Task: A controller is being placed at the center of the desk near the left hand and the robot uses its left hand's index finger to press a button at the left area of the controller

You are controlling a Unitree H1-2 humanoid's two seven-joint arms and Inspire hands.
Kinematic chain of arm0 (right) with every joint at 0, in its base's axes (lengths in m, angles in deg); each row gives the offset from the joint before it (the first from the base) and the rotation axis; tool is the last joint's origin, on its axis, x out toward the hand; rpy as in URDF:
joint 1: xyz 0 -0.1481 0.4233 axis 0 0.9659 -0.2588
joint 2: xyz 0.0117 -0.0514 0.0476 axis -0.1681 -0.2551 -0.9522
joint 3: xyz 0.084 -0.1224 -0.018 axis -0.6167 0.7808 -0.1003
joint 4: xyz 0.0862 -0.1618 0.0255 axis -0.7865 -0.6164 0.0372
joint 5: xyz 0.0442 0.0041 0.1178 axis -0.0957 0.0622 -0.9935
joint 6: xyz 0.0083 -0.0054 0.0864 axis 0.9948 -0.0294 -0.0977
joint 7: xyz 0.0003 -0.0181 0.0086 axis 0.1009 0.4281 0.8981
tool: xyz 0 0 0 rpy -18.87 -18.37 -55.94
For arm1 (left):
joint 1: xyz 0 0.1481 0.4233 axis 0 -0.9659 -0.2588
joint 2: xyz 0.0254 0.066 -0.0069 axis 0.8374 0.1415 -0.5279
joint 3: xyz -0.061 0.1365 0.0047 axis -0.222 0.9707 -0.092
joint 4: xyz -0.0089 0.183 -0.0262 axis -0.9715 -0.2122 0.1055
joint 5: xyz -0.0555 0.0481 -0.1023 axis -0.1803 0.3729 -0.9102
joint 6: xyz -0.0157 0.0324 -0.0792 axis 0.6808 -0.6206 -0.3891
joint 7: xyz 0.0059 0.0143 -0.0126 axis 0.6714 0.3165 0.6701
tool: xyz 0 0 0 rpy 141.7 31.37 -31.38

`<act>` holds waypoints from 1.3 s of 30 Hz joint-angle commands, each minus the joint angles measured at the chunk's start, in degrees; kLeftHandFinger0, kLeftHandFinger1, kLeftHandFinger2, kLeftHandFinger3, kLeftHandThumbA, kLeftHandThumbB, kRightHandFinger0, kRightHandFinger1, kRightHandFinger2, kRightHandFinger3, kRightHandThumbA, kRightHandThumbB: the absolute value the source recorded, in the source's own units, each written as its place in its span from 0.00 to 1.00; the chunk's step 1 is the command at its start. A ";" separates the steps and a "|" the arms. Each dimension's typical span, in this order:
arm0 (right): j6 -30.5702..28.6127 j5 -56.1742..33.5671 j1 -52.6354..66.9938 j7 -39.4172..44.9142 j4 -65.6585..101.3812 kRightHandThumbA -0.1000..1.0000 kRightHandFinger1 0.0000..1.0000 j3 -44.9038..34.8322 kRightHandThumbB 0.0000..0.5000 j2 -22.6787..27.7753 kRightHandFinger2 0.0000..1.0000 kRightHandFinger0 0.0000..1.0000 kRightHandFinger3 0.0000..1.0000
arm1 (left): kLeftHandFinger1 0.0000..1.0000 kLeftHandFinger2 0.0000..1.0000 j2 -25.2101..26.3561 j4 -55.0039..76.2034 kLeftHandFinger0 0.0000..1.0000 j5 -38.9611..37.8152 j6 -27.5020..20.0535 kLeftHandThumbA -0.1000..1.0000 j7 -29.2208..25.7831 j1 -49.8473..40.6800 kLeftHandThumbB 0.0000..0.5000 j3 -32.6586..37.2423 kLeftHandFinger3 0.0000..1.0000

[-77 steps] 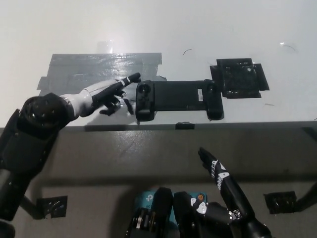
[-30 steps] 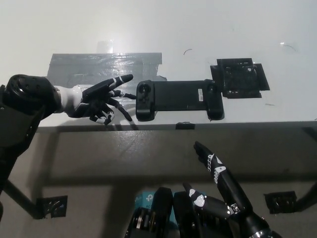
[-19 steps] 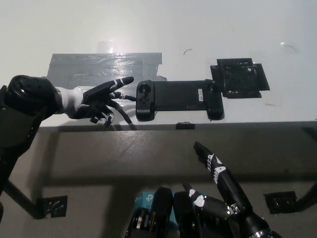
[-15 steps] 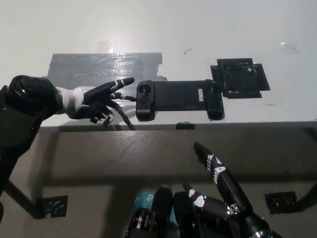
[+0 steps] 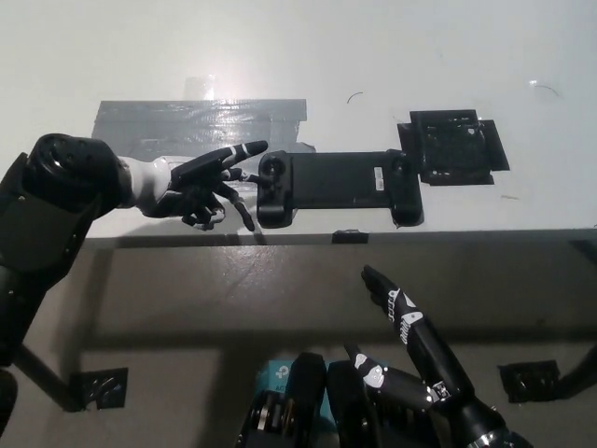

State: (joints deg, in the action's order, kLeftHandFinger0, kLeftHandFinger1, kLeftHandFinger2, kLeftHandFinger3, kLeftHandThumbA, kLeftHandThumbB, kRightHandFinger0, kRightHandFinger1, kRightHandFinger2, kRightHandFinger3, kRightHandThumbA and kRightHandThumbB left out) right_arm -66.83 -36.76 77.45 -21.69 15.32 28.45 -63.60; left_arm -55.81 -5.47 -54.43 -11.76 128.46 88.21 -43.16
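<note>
A long black controller [image 5: 336, 185] lies across the white desk near its front edge, with a round stick on its left grip. My white left hand [image 5: 191, 183] hovers just left of it, fingers spread, one finger stretched out so its tip is close to the left grip's top corner; whether it touches is unclear. My black right hand [image 5: 410, 327] rests low at the bottom right, below the desk edge, fingers extended and holding nothing.
A grey tape patch [image 5: 187, 126] covers the desk behind the left hand. A black square pad [image 5: 455, 147] sits behind the controller's right end. The desk's front edge [image 5: 373, 233] runs across the middle, with a dark floor below.
The left hand has moved right, toward the controller's left grip, its outstretched finger now reaching the grip's corner. The controller and the right hand have stayed nearly still.
</note>
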 commanded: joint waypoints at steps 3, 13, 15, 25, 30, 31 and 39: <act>0.22 0.24 -1.03 0.71 2.00 0.61 1.00 -0.01 0.44 0.13 1.00 1.00 1.00 | 0.10 0.48 -0.07 1.49 0.00 -0.46 0.89 1.00 0.85 3.95 0.95 -1.11 1.00; 0.45 0.54 -0.83 0.73 2.54 0.60 1.00 0.18 0.42 0.03 1.00 1.00 1.00 | 0.09 0.44 0.04 1.82 0.00 0.52 0.89 1.00 0.72 4.39 0.94 -0.68 1.00; 0.47 0.47 -0.95 0.75 2.64 0.59 1.00 0.12 0.41 0.07 1.00 1.00 1.00 | 0.10 0.46 -0.05 1.45 0.00 0.57 0.89 1.00 0.57 4.43 0.95 -0.75 1.00; -0.30 0.97 -1.33 0.74 2.16 0.59 1.00 0.18 0.42 0.30 1.00 1.00 1.00 | 0.13 0.51 -0.02 0.51 0.00 1.00 0.89 1.00 0.54 4.43 0.92 -0.51 1.00; -0.24 1.37 -1.37 0.67 2.46 0.59 1.00 0.20 0.42 0.36 1.00 1.00 1.00 | 0.14 0.55 -0.23 -0.09 0.00 1.18 0.89 1.00 0.56 4.35 0.97 -0.53 1.00; -0.13 1.33 -1.37 0.73 2.57 0.59 1.00 0.17 0.43 0.42 1.00 1.00 1.00 | 0.14 0.55 -0.33 -0.19 0.00 1.32 0.89 1.00 0.54 4.32 0.99 -0.51 1.00; -0.18 1.26 -1.63 0.74 2.27 0.58 1.00 0.11 0.44 0.18 1.00 1.00 1.00 | 0.12 0.51 -0.88 0.72 0.00 2.27 0.89 1.00 1.90 3.59 0.99 0.63 1.00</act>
State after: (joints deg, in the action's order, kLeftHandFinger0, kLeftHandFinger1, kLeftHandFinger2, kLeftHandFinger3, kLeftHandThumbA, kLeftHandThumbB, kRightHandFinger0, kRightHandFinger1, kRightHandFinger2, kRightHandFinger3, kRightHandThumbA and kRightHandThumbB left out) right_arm -66.49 -35.81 76.83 -21.48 15.68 28.46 -63.52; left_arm -56.54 -5.60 -52.93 -11.71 128.64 89.22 -42.65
